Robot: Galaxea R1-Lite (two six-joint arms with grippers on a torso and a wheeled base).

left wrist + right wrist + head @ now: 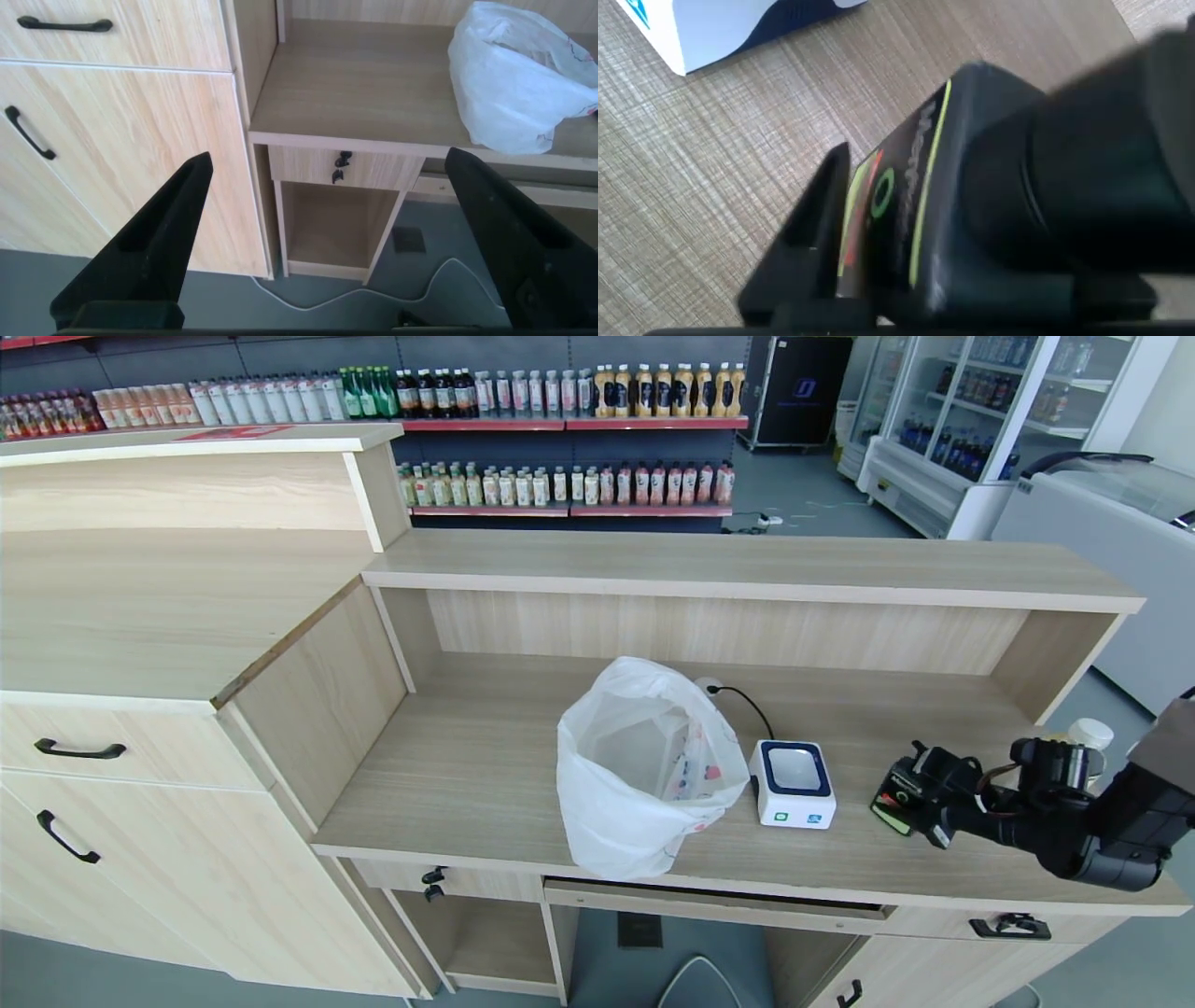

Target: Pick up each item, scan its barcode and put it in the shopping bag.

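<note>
Packet (893, 803), dark with a green and yellow stripe, sits on the table between the closing fingers of the right gripper (910, 795). In the right wrist view the packet (910, 196) lies across the gripper (868, 243), with the wood grain of the table close underneath. Just beyond this gripper's tip, towards the robot's left, stands the white scanner (794, 784) with its dark window facing up. The white shopping bag (639, 765) stands on the far side of the scanner from the gripper, close against it, mouth open upward. A white-capped bottle (1089, 735) stands behind the right arm, near its wrist.

The left gripper (327, 163) has its fingers (159, 233) spread wide and empty. It hangs above table height, facing the cabinet front, and the shopping bag (514, 84) is on the table.
</note>
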